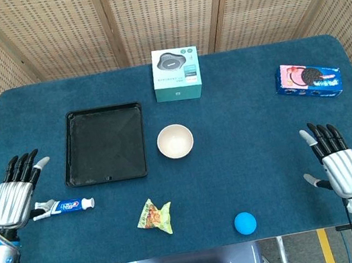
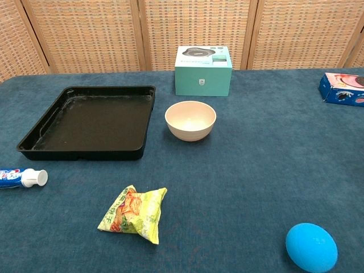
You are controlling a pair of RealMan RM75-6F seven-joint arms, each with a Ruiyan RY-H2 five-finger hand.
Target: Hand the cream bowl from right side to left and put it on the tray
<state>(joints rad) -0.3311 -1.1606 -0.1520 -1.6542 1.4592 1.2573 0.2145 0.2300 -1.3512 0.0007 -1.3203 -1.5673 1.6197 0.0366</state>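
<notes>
The cream bowl (image 1: pixel 175 140) (image 2: pixel 190 119) stands upright on the blue table, just right of the black tray (image 1: pixel 77 149) (image 2: pixel 57 122), which holds nothing. My right hand (image 1: pixel 337 164) hovers at the table's near right edge, fingers spread, holding nothing, far from the bowl. My left hand (image 1: pixel 15 196) is at the near left edge, fingers apart, holding nothing, just left of the toothpaste tube. Neither hand shows in the chest view.
A toothpaste tube (image 1: pixel 63 206) (image 2: pixel 20 177) lies near the tray's front. A snack packet (image 1: pixel 155 217) (image 2: pixel 133 213) and a blue ball (image 1: pixel 245 223) (image 2: pixel 310 247) lie near the front edge. A teal box (image 1: pixel 176 73) (image 2: pixel 203 70) stands behind the bowl; a cookie pack (image 1: pixel 308 79) (image 2: pixel 344 89) lies far right.
</notes>
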